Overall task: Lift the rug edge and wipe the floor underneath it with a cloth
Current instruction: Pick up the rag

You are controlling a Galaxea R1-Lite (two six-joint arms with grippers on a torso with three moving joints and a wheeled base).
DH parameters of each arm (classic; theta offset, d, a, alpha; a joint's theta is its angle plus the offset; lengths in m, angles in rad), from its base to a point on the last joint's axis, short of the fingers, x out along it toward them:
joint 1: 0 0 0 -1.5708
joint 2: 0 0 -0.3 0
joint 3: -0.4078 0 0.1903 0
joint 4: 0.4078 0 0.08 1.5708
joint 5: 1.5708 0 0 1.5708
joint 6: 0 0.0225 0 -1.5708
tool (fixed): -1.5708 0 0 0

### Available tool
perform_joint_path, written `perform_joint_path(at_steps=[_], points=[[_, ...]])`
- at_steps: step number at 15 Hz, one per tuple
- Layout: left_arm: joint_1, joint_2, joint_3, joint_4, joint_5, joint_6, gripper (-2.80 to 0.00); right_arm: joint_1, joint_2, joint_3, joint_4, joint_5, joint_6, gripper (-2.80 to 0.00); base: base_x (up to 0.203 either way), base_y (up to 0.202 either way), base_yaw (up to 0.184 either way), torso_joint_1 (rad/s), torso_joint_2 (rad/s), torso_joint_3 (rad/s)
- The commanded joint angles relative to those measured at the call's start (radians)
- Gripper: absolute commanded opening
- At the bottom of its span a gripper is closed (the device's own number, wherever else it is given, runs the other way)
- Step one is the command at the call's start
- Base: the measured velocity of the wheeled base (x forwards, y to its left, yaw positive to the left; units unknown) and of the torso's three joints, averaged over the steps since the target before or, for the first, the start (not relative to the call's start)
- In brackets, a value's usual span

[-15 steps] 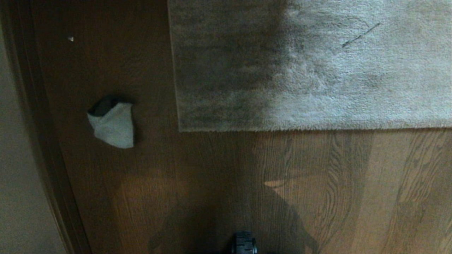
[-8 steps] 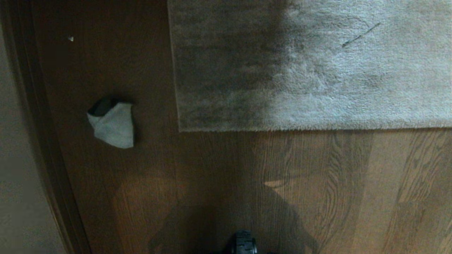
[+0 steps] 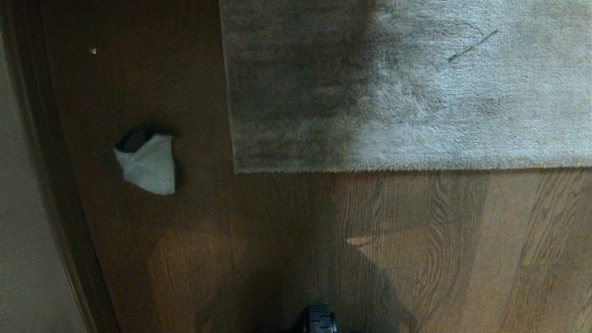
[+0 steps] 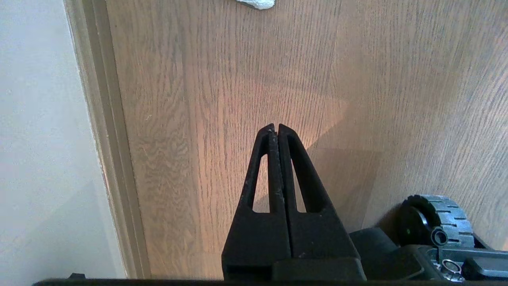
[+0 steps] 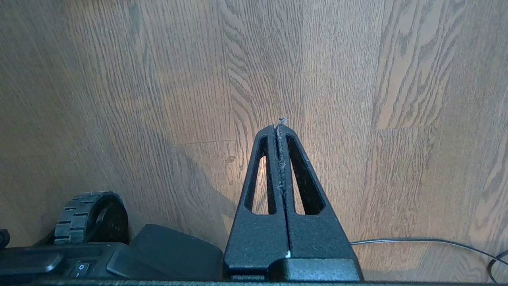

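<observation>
The pale grey plush rug lies flat on the brown wood floor, its near edge and square corner in the head view. The cloth, white with a dark part, lies crumpled on the floor left of that corner; a sliver of the cloth shows in the left wrist view. Neither arm appears in the head view. My left gripper hangs shut over bare floor, empty. Over bare planks my right gripper is shut too, with only fluff stuck between its fingers.
A dark skirting board and pale wall run down the left side. The robot base's wheel shows at the bottom, its wheels also in the wrist views. A thin cable lies on the floor by the right gripper.
</observation>
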Motion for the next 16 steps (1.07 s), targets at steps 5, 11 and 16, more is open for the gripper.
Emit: perform_joint_path(at_steps=[5,11,16], points=[[-0.001,0.001,0.000,0.000,0.000,0.000,-2.80,0.000,0.000,0.000,0.000,-0.001,0.000,-2.80,0.000,0.000,0.000,0.000,0.00,0.000],[-0.002,-0.002,0.000,0.000,-0.002,0.003,-2.80,0.000,0.000,0.000,0.000,0.000,0.000,-2.80,0.000,0.000,0.000,0.000,0.00,0.000],[0.000,0.001,-0.021,-0.001,-0.004,0.015,-2.80,0.000,0.000,0.000,0.000,0.000,0.000,-2.80,0.000,0.000,0.000,0.000,0.00,0.000]])
